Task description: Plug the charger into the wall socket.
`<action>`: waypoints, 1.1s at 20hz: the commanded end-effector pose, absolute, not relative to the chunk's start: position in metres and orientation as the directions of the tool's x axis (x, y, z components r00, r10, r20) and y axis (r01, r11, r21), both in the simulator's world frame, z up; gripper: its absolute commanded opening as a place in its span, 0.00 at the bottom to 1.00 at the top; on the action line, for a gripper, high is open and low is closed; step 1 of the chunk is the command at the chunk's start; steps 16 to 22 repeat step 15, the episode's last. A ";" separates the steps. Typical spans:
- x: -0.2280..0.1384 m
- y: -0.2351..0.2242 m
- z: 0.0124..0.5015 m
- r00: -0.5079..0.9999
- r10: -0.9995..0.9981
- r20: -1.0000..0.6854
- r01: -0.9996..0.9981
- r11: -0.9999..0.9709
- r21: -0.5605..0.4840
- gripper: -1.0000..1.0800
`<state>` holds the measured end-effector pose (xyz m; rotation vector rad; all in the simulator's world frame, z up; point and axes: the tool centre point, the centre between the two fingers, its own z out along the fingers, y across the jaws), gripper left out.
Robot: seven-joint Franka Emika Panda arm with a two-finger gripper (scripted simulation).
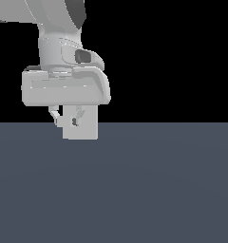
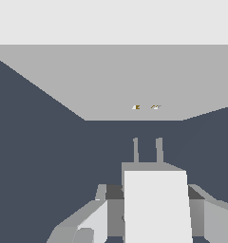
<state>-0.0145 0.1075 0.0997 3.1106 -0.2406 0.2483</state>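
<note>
Gripper [image 1: 66, 118] pinches the charger [image 1: 82, 124], held clear above the floor [image 1: 135, 190]. In the wrist view its prongs [image 2: 147, 151] face the socket [image 2: 135, 80], near but apart. Charger judged rigid, light, smooth; grip across flat sides suits.

You are working over a flat floor [image 1: 135, 190] of dark slate blue, plain and even in tone. In the exterior view it spreads out below the fingers [image 1: 53, 115] and runs to a straight far edge against black. In the wrist view the same floor [image 2: 40, 166] shows on both sides of the fingers [image 2: 90, 220] and ahead of them. Straight ahead of the fingers a broad light grey socket panel [image 2: 135, 80] hangs above the floor with a sharp lower edge. It seems to hang clear of it, though the gap is hard to judge from this angle.
</note>
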 end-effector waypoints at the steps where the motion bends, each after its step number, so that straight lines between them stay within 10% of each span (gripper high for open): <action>1: -0.006 0.106 0.100 0.975 -0.152 0.159 -0.154 -0.988 -0.001 0.00; 22: 0.021 0.102 0.100 0.975 -0.153 0.159 -0.155 -0.988 0.000 0.00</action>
